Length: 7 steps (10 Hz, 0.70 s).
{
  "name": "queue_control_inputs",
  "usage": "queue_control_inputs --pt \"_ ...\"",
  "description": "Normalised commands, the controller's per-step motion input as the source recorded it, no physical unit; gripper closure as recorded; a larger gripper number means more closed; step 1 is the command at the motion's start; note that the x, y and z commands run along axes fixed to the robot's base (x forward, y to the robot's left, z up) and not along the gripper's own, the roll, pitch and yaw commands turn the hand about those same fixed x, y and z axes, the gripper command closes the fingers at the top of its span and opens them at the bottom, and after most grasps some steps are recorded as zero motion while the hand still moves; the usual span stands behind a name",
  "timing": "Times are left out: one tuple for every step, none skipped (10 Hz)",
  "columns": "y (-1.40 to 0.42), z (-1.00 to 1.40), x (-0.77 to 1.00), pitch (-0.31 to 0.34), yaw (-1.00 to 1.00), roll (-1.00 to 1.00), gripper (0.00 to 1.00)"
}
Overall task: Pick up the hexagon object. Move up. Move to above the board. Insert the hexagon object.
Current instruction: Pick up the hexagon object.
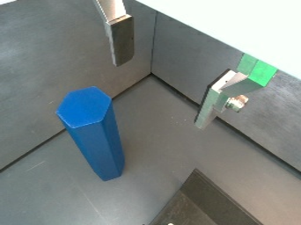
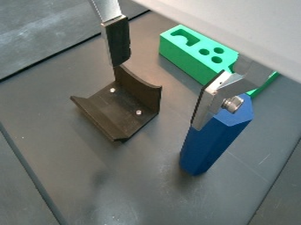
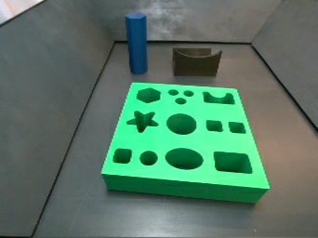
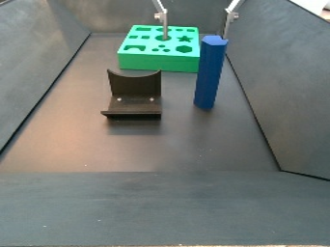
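Note:
The hexagon object is a tall blue post standing upright on the dark floor; it also shows in the wrist view and in both side views. The green board lies flat with its cut-outs empty, beyond the post in a side view; a part shows in the second wrist view. My gripper is open and empty, high above the floor. The post stands below it, off to one side of the gap, near one finger.
The dark fixture, a base plate with a curved upright wall, stands on the floor beside the post. Grey walls enclose the floor on both sides and at the back.

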Motion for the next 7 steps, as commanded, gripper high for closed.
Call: queue_control_inputs --pt "-0.15 0.0 -0.49 -0.02 0.0 0.0 0.0" --pt "-0.21 -0.04 -0.29 0.0 0.54 0.0 0.0" --pt "-0.25 -0.03 -0.27 0.0 0.72 0.0 0.0" --pt "-0.25 0.0 -0.45 0.0 0.71 0.07 0.0" --pt "-0.27 0.0 -0.34 0.0 0.81 0.04 0.0" --pt "-0.19 0.0 -0.25 -0.027 0.93 0.04 0.0" --pt "-0.1 -0.01 -0.12 -0.041 1.0 0.03 0.0"
